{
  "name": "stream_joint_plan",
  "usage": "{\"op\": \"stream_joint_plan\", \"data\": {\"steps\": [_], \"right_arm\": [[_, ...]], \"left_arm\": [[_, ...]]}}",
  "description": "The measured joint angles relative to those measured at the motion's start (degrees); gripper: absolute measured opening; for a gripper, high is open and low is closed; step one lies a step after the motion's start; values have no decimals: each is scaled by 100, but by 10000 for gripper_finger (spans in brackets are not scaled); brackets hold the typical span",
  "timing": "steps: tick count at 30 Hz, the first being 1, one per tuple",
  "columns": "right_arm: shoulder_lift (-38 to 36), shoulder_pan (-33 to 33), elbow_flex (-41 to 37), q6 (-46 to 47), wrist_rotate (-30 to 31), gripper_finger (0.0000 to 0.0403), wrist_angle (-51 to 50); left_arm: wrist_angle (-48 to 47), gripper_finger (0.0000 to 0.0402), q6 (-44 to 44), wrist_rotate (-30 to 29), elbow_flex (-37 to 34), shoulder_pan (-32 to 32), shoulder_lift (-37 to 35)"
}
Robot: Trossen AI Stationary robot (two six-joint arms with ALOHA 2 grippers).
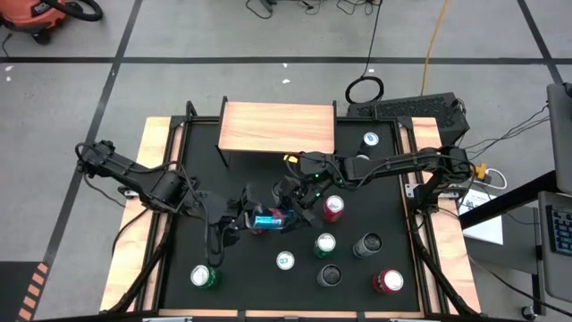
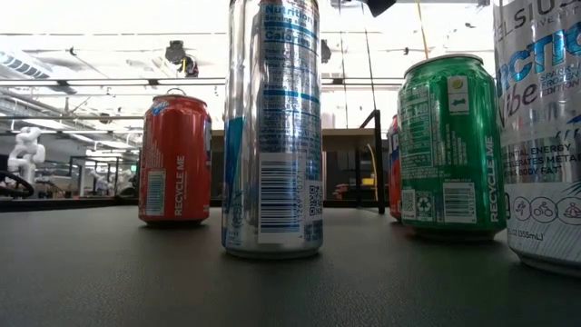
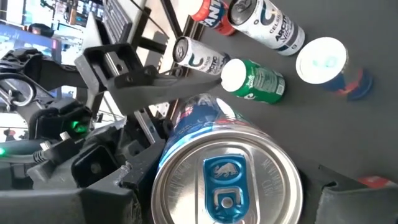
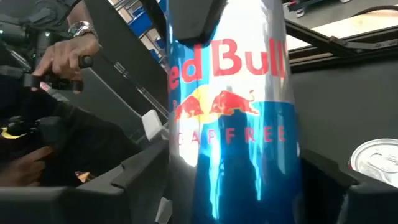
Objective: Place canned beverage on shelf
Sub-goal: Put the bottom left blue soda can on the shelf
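Black tabletop [image 1: 179,224], framed in pale wood. Light-wood shelf on thin black legs [image 1: 278,127], upper centre of the high view, bare.

Left gripper [image 1: 253,220], centre of the high view: jaws clenched around a slim blue-and-silver beverage can [image 1: 268,219] lying on its side.

Right gripper [image 1: 295,201]: fingers either side of the same can, apparently touching it; a firm grasp cannot be confirmed.

Upright cans at lower right of the high view: red [image 1: 333,207], green [image 1: 324,244], dark [image 1: 367,243]. Low view blocked by near cans.
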Motion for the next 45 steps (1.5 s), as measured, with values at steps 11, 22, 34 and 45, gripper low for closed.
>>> {"op": "stream_joint_plan", "data": {"steps": [11, 22, 34, 45], "right_arm": [[0, -7, 0, -51, -91, 207, 7], [0, -7, 0, -31, -114, 219, 1], [-4, -4, 0, -17, -117, 218, 1], [-4, -10, -4, 282, -132, 217, 323]], "left_arm": [[12, 230, 0, -128, 0, -4, 1], [107, 269, -508, -243, 0, -2, -1], [126, 274, -1004, -508, -2, -11, -2], [136, 275, -2020, -663, -2, -128, -12]]}}
